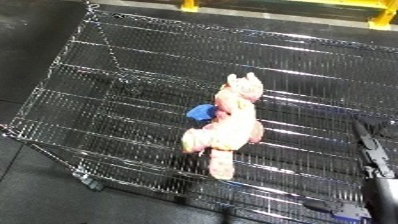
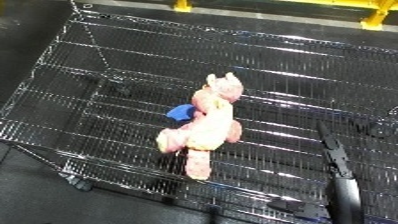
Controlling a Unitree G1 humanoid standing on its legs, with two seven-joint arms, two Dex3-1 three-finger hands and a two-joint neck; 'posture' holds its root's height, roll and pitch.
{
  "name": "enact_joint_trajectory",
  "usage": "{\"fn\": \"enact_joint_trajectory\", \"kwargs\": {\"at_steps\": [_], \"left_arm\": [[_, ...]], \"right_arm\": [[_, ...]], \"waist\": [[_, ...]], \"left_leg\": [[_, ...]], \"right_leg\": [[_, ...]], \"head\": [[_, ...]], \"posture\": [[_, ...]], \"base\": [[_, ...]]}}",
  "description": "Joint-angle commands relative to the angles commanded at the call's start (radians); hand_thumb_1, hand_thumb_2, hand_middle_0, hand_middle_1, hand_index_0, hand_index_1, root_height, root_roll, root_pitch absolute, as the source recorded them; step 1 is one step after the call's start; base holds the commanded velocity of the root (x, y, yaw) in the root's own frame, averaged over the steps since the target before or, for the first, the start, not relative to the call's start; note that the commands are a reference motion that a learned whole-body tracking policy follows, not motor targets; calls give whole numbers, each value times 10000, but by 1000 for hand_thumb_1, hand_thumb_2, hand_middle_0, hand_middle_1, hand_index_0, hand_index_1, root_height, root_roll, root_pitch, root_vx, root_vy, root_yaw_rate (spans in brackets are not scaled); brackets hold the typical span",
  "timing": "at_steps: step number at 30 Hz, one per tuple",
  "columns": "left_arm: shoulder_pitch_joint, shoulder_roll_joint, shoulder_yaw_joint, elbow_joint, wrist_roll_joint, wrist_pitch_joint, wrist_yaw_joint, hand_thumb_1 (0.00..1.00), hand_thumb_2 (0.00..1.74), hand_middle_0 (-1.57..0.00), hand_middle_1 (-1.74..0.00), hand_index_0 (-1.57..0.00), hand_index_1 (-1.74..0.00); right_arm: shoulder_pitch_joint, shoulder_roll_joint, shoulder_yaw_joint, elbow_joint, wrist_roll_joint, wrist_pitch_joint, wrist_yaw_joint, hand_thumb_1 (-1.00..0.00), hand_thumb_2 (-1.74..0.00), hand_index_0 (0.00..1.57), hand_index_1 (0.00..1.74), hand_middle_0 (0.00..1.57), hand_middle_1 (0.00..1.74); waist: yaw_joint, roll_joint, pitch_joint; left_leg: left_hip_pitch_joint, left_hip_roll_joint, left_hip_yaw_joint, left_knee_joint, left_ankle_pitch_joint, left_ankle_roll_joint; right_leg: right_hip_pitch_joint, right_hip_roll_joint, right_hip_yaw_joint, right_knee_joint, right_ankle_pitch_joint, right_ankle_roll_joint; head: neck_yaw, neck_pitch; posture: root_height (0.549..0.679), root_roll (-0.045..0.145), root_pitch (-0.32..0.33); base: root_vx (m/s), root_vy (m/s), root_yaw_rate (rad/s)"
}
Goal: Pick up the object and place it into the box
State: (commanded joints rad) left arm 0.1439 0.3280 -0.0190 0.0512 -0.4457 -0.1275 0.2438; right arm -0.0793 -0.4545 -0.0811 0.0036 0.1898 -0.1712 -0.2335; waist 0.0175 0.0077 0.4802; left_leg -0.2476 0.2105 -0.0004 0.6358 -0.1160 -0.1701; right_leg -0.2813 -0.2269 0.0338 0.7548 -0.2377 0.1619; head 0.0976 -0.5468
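Pink plush toy (image 1: 229, 129) lies inside wire bin (image 1: 80, 85); right robot hand (image 2: 336, 156), fingers straight and empty, well apart at toy's right, fuller in right eye view.

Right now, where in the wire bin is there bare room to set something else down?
The bin floor is bare on the left, between the left wall and the plush toy, and along the far side above the toy. The middle is taken by the toy and a blue piece beside it. The right hand crowds the right edge.

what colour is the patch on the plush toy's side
Blue patch on the pale pink plush toy; clearest in the left eye view.
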Motion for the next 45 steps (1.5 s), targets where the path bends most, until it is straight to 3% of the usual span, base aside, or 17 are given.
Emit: {"fn": "enact_joint_trajectory", "kwargs": {"at_steps": [5,11,16,20,26,36,45], "left_arm": [[17,48,-82,5,-29,14,-67,1000,1740,-1570,-1740,-1570,-1740],[96,146,-304,76,-187,6,-180,1000,1740,-1570,-1740,-1570,-1740],[132,346,-632,123,-319,-84,-270,1000,1740,-1570,-1740,-1570,-1740],[67,568,-888,76,-439,-203,-326,1000,1740,-1570,-1740,-1570,-1740],[-27,796,-1182,68,-555,-357,-343,1000,1740,-1570,-1740,-1570,-1740],[15,1027,-1532,92,-752,-538,-316,1000,1740,-1570,-1740,-1570,-1740],[65,1153,-1756,105,-797,-636,-321,1000,1740,-1570,-1740,-1570,-1740]], "right_arm": [[-280,-308,253,74,-229,129,130,0,0,0,0,0,0],[-1315,-1204,952,597,-550,404,350,0,0,0,0,0,0],[-2851,-2103,2081,1470,-572,524,582,0,0,0,0,0,0],[-4301,-2513,3244,2466,-612,603,730,0,0,0,0,0,0],[-6138,-2557,4640,4174,-585,812,787,0,0,0,0,0,0],[-8280,-2291,5867,6512,-851,1030,585,0,0,0,0,0,0],[-9275,-1973,6788,8264,-1740,1090,651,0,0,0,0,0,0]], "waist": [[77,14,19],[298,63,76],[565,154,159],[840,265,263],[1207,470,392],[1653,732,398],[1918,873,398]], "left_leg": [[-39,-19,-23,28,-15,2],[-180,-68,-110,111,-9,-20],[-380,-124,-203,210,5,-40],[-618,-183,-307,286,34,-50],[-1045,-285,-452,459,40,-41],[-1944,-374,-678,936,32,-18],[-2548,-433,-840,1201,26,3]], "right_leg": [[-49,-23,-10,44,-14,3],[-176,-66,-34,114,38,17],[-340,-105,-59,172,118,28],[-551,-148,-89,213,202,51],[-906,-188,-100,296,306,62],[-1646,-213,-128,566,407,41],[-2155,-218,-154,745,492,30]], "head": [[243,-173],[672,-317],[1098,-272],[1446,-149],[1891,49],[2544,768],[3042,1042]], "posture": [[626,51,-203],[625,49,-199],[624,47,-191],[623,44,-178],[621,39,-155],[615,29,-112],[610,21,-84]], "base": [[18,-4,25],[16,-4,45],[8,4,45],[-7,2,60],[-15,7,50],[-19,11,38],[-8,6,41]]}}
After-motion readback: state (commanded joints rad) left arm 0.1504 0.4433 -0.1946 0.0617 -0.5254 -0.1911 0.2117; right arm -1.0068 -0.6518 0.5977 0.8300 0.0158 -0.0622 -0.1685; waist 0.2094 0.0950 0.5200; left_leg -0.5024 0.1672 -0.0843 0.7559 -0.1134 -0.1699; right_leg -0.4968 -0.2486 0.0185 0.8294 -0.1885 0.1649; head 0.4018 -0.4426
